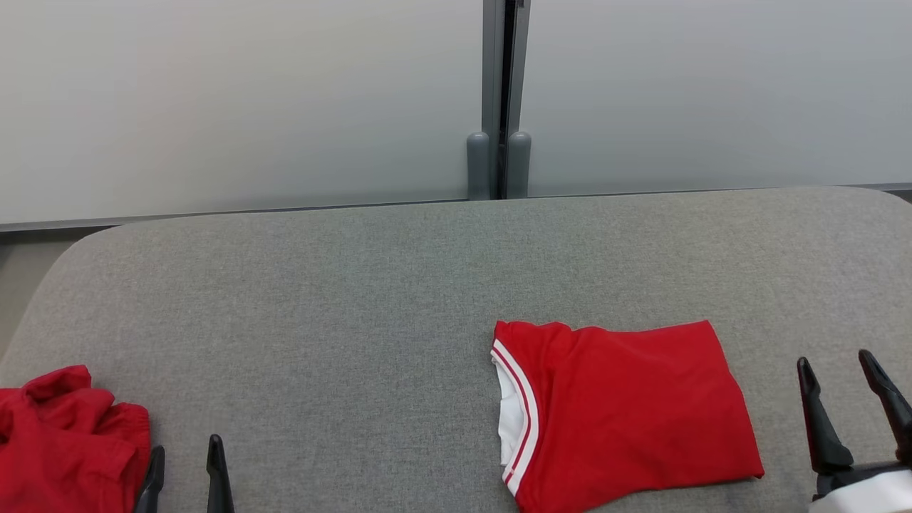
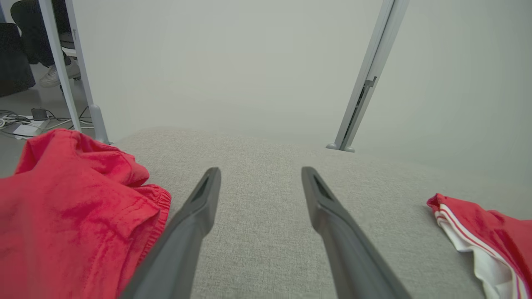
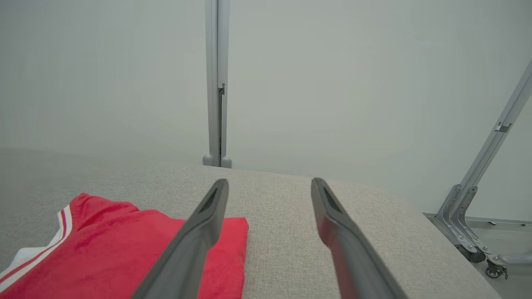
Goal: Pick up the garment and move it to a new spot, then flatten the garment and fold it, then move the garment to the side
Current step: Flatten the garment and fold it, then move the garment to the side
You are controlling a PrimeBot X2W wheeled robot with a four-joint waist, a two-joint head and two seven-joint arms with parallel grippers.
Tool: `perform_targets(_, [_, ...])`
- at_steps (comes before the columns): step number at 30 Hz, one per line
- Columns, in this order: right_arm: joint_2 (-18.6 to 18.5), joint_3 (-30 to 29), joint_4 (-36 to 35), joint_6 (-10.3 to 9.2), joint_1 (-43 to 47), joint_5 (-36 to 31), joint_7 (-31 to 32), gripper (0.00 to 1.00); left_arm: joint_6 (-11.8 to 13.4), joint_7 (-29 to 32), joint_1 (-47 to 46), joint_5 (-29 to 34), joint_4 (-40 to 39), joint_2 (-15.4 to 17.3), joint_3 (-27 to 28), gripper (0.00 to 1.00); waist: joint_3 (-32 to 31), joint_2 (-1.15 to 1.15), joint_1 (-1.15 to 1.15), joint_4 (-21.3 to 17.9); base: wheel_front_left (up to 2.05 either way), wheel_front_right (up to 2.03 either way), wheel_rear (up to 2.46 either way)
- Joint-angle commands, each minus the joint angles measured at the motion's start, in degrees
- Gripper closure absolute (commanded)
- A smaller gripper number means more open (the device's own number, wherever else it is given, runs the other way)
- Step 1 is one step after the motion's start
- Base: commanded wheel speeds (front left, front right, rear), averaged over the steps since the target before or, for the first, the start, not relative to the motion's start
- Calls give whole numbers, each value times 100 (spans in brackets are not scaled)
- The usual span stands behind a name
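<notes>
On the desk (image 1: 356,299), this side of the grey post (image 1: 499,164) and slightly to its right, the garment (image 1: 627,406) is lying neatly folded.
Folding is looking finished, and the shift aside is seeming done too. Both hands are hanging empty, fingers spread wide: the right hand (image 1: 833,360) further right of the post, just beside the garment, and the left hand (image 1: 186,445) well left of the post, next to a crumpled red cloth (image 1: 64,434).

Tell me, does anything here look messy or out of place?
Yes: a red garment lies crumpled at the near left corner of the table, while the red shirt on the right is folded flat.
</notes>
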Motion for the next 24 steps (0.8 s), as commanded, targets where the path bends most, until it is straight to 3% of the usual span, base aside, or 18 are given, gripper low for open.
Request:
perform_targets(1, [41, -117, 52, -1, 120, -29, -10, 0, -32, 2, 64, 15, 48, 18, 45, 0, -12, 0, 0, 5, 0, 0, 0])
perform_targets(18, [225, -135, 387, -1, 112, 63, -10, 0, -73, 2, 15, -9, 117, 18, 60, 0, 22, 0, 0, 45, 0, 0, 0])
perform_targets(24, [-234, 682, 1237, -1, -333, 933, 141, 0, -71, 1, -41, 14, 77, 18, 27, 0, 113, 0, 0, 78, 0, 0, 0])
